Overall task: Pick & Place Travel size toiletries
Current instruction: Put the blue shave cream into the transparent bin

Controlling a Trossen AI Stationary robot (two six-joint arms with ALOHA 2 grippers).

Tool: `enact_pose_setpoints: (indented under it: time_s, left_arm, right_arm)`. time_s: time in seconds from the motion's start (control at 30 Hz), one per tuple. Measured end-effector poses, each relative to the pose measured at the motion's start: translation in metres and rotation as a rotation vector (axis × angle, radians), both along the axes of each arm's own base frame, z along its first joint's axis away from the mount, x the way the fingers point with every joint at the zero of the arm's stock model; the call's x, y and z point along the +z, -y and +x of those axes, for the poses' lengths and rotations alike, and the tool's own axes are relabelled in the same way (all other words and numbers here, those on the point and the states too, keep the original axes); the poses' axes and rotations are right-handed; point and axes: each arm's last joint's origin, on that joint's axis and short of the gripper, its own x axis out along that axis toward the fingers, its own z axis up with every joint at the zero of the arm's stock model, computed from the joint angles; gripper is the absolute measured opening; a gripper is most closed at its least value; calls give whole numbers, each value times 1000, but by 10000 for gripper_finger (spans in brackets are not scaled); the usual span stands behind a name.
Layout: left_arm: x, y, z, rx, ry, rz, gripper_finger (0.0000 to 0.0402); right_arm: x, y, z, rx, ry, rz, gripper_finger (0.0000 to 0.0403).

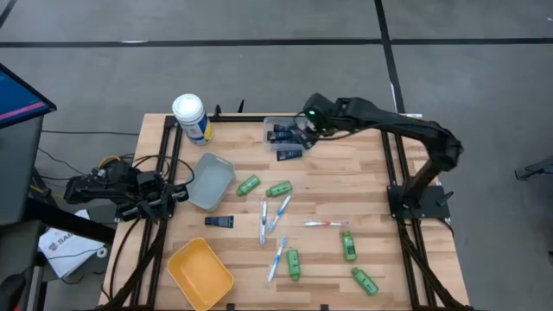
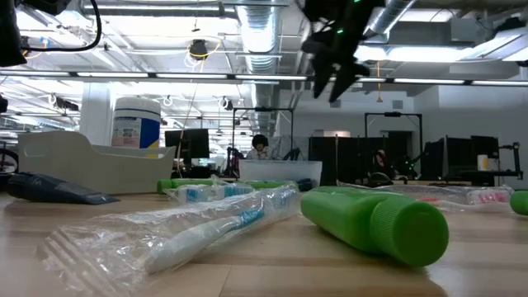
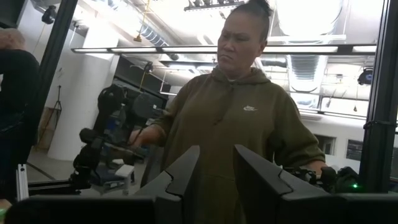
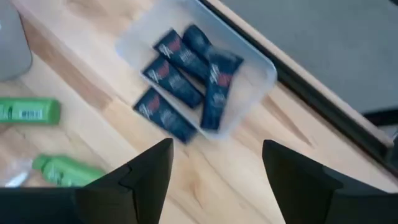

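Right tool (image 4: 214, 171) seemingly above navy tubes (image 4: 186, 68)

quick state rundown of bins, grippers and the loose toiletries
clear bin: holds navy tubes, one more outside it
grey bin: empty
yellow bin: empty
right gripper: open above the clear bin, holding nothing
left gripper: above the table's left edge, holding nothing
green bottles: lying flat
white canister: upright

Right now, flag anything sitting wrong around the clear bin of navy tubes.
One navy tube lies outside the clear bin, on the table instead of inside with the other four. The open right claw hangs above it. The grey bin looks upright.
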Motion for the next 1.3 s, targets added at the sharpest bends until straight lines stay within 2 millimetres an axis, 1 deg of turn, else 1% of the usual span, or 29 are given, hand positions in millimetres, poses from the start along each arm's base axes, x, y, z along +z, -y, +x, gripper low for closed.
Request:
enact_pose_setpoints:
  time_s: [0.07, 0.13, 0.27, 0.33, 0.4, 0.5, 0.67, 0.73, 0.87, 0.93, 1.03, 1.2, 1.3]
  left_arm:
    - [0, 0, 0, 0, 0, 0, 92]
    - [0, 0, 0, 0, 0, 0, 92]
    - [0, 0, 0, 0, 0, 0, 92]
    - [0, 0, 0, 0, 0, 0, 92]
    - [0, 0, 0, 0, 0, 0, 92]
    - [0, 0, 0, 0, 0, 0, 92]
    - [0, 0, 0, 0, 0, 0, 92]
    - [0, 0, 0, 0, 0, 0, 92]
    - [0, 0, 0, 0, 0, 0, 92]
    - [0, 0, 0, 0, 0, 0, 92]
    - [0, 0, 0, 0, 0, 0, 92]
    - [0, 0, 0, 0, 0, 0, 92]
    - [0, 0, 0, 0, 1, 0, 92]
  right_arm:
    - [-2, -11, -14, 59, -20, -20, 250]
    - [-12, -23, -22, 176, -19, -59, 255]
    - [-44, -41, -33, 422, 83, -74, 254]
    - [-62, -43, -39, 466, 116, -89, 250]
    - [-82, -43, -41, 511, 103, -115, 245]
    - [-102, -41, -35, 576, 89, -158, 241]
    - [-126, -34, -13, 670, 16, -184, 240]
    - [-130, -30, -3, 687, 3, -193, 240]
    - [-138, -21, 12, 716, -39, -193, 240]
    - [-138, -16, 21, 718, -36, -203, 240]
    - [-143, -12, 30, 718, -59, -187, 240]
    - [-157, -10, 39, 730, -113, -142, 240]
    - [-168, -10, 39, 717, -159, -123, 240]
